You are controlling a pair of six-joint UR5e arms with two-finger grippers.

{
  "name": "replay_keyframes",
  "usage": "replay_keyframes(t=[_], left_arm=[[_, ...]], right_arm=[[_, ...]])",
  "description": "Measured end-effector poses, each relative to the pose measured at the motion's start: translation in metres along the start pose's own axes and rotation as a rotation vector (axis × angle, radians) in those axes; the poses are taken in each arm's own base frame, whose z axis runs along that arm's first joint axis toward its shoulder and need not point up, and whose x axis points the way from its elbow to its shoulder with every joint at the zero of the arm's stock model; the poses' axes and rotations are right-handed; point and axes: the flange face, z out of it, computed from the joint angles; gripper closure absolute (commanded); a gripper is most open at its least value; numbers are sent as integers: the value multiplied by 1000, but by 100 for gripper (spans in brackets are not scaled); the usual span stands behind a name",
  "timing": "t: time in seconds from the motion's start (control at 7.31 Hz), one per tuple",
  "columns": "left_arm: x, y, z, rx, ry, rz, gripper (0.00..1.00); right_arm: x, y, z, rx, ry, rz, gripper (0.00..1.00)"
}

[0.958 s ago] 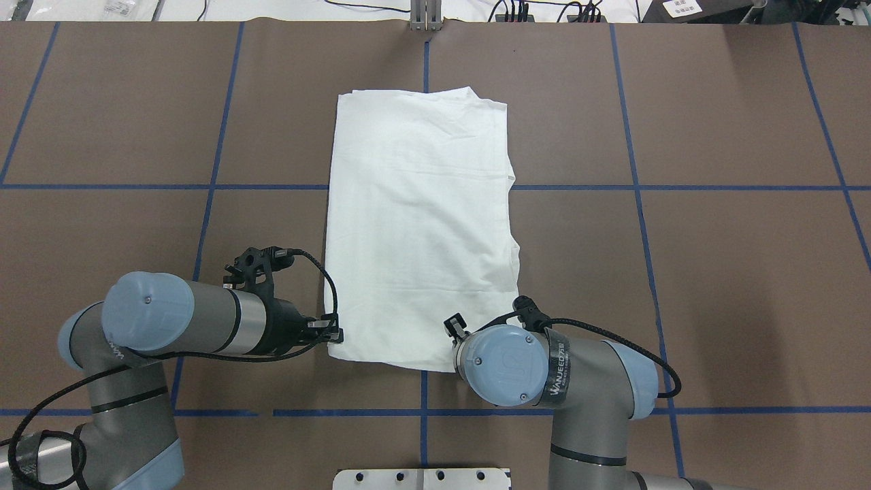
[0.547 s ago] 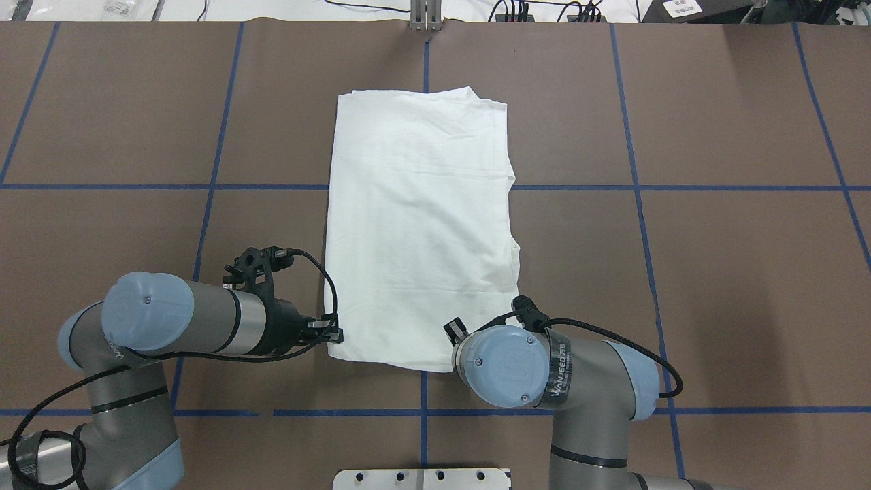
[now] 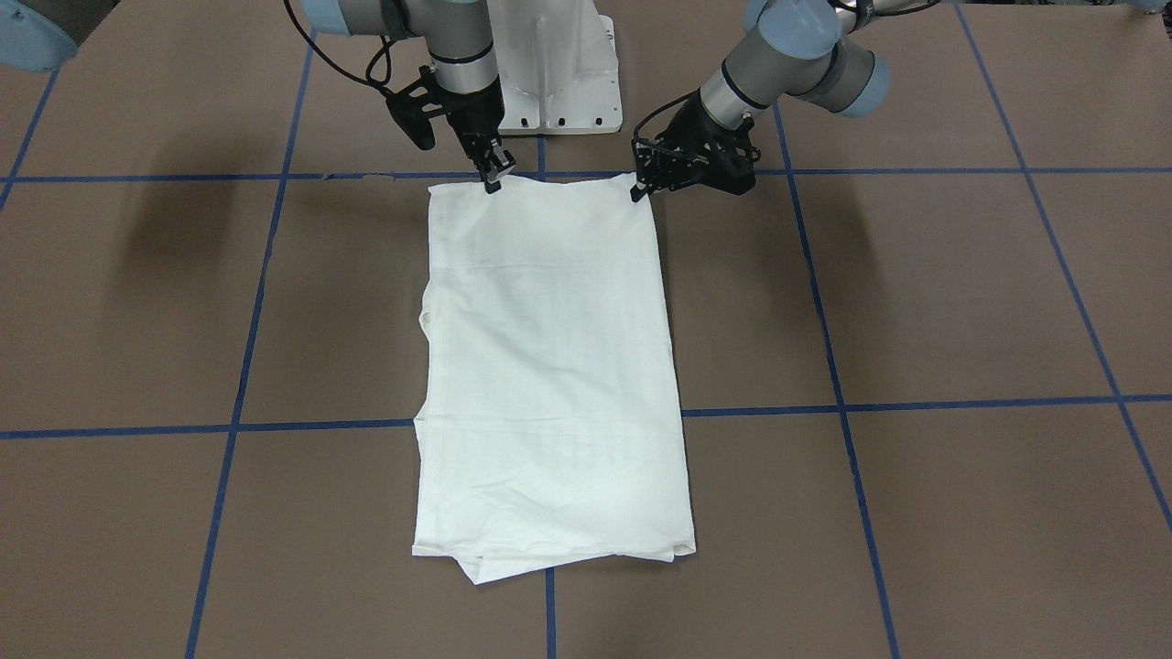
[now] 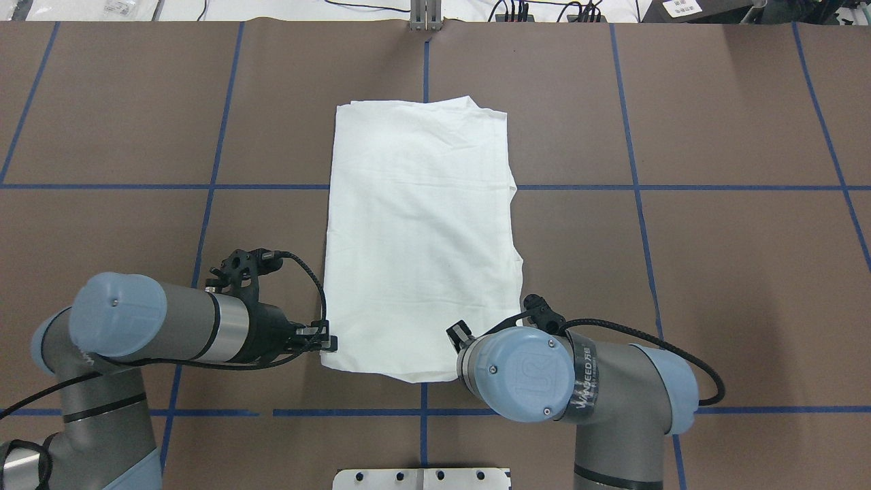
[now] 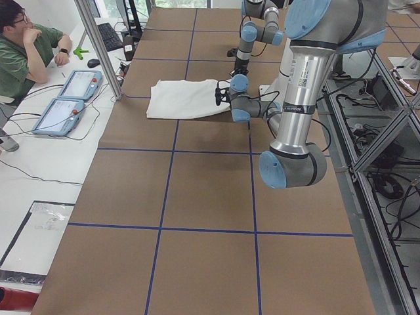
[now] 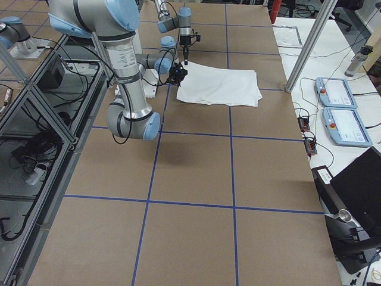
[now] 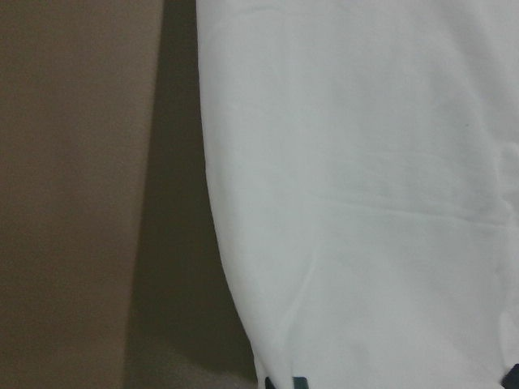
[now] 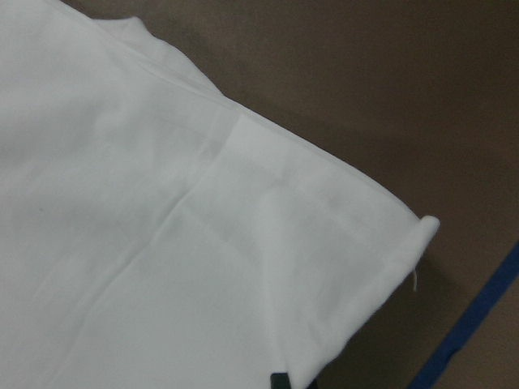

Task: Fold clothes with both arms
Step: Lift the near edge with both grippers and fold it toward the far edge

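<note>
Shirt [image 4: 418, 231] runs lengthwise toward the table's [image 4: 680, 272] far edge, left gripper [image 3: 638, 189] and right gripper [image 3: 493, 179] each clamped on a near corner.

Even overhead light; soft table [image 3: 916, 302] shadows; T-shirt [image 7: 365, 203] hazy in wrist close-ups

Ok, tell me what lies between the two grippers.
Only the near edge of the shirt: in the front-facing view it runs from the right gripper to the left gripper, with nothing else there.
</note>
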Motion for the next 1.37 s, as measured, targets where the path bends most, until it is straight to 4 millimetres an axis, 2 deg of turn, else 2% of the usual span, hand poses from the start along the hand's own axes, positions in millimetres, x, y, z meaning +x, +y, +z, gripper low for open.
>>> replay_keyframes(t=[0.27, 0.41, 0.55, 0.68, 0.96, 1.23, 1.37], left_arm=[[35, 24, -60, -41, 1, 0, 100], [53, 33, -82, -65, -11, -5, 100], [64, 35, -86, -85, -29, -10, 100], [69, 27, -80, -81, -48, -16, 100], [76, -21, -74, -6, -71, -11, 100], [86, -82, -77, 81, -126, 27, 100], [89, -112, -74, 112, -165, 42, 100]], right_arm=[[16, 7, -73, -33, 3, -21, 100], [19, 8, -97, -40, 5, -38, 100], [18, 8, -104, -27, 6, -87, 100], [13, 5, -102, 4, -6, -160, 100], [-15, -20, -104, 88, -58, -303, 100], [-70, -48, -98, 177, -79, -384, 100], [-100, -58, -87, 212, -79, -406, 100]])
